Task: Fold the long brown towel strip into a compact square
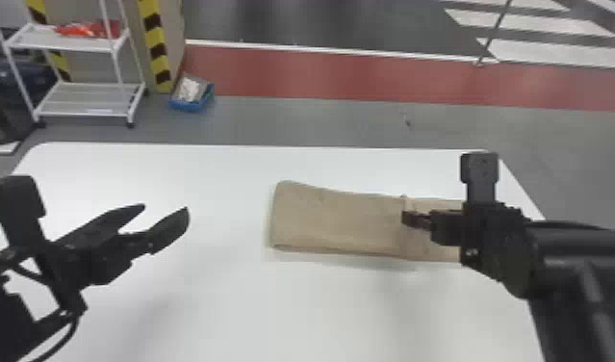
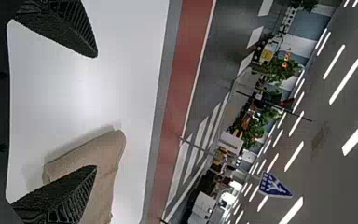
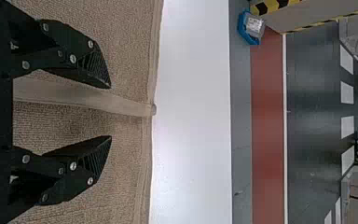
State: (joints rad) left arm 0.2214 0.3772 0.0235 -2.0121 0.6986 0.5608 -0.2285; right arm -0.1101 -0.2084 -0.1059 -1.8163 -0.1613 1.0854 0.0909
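Judging from how it lies, the job is only partway along: the brown towel (image 1: 339, 224) rests right of centre on the tabletop (image 1: 224, 303), its left end a rounded fold (image 1: 278, 216), with a hem (image 3: 121, 105) running across the strip under the right claw. That hem looks like the free end brought over and laid on the rest, so one fold seems done, and fairly neatly. What's left is the stretch beyond the hem, passing beneath the right arm; the whole is longer than it is wide, nowhere near a compact square. The right claw (image 3: 110, 112) has its fingers apart, one to each side of the hem, with no cloth pinched between them. The left claw (image 1: 166, 208) is spread too, empty, above the left part of the tabletop and well apart from the towel. Likely next, the right-hand portion needs folding over toward the left, then squaring up; a careless pull could drag the top layer askew.
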